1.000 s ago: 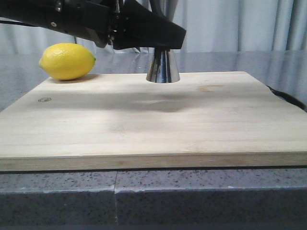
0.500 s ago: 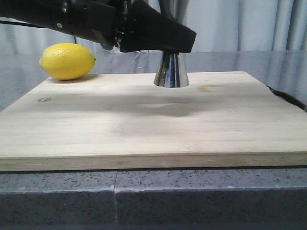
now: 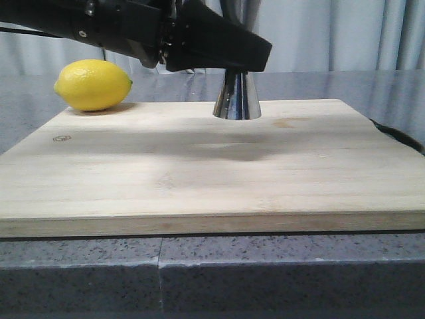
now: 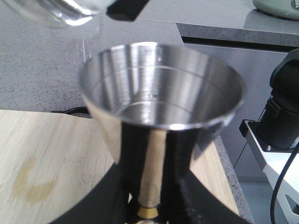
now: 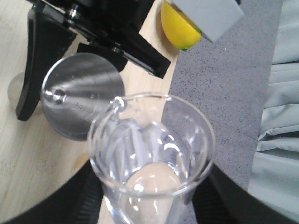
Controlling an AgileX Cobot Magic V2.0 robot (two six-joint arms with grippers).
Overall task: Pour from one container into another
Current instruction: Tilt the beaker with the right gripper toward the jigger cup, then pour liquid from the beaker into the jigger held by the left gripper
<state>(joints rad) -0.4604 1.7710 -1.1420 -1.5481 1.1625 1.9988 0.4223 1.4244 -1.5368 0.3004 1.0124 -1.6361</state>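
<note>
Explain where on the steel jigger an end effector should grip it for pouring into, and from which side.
Grip the jigger at its narrow gold-banded waist, coming in level from the side. The flaring cones above and below should keep it from slipping, and the mouth stays open. The left end effector grips it there.

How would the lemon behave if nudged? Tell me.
The lemon would probably roll or wobble: it is rounded and lies on its side at the board's far corner. It looks firm, so likely not fragile, and could roll off that edge.

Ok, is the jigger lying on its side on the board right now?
No, the front view shows the jigger held upright above the wooden board by the left gripper, its flared base off the wood.
</note>
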